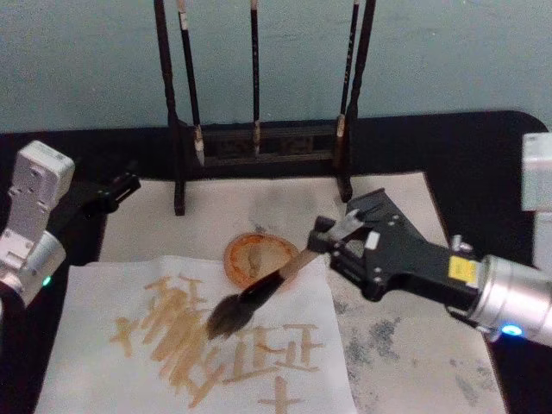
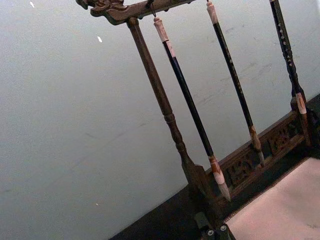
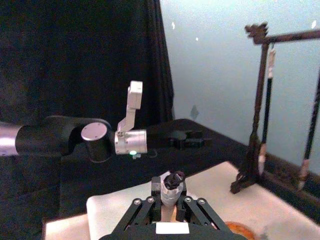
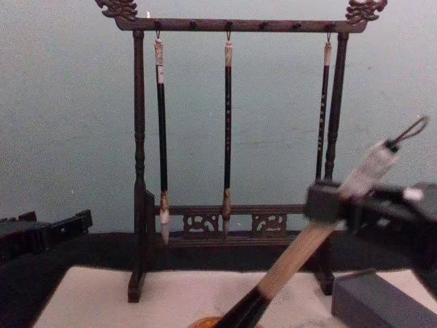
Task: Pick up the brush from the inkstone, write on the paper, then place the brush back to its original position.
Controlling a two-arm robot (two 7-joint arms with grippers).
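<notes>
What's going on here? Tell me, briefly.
The right pincer grips the thick tan-handled calligraphy brush, tilted, its tuft down at the white paper sheet among tan strokes. The round orange inkstone sits just behind the tuft. The left pincer is parked off to the left.

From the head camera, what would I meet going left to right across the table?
Left gripper, idle at the left → the brush, tuft low over the paper → right gripper, shut on the brush's handle.
</notes>
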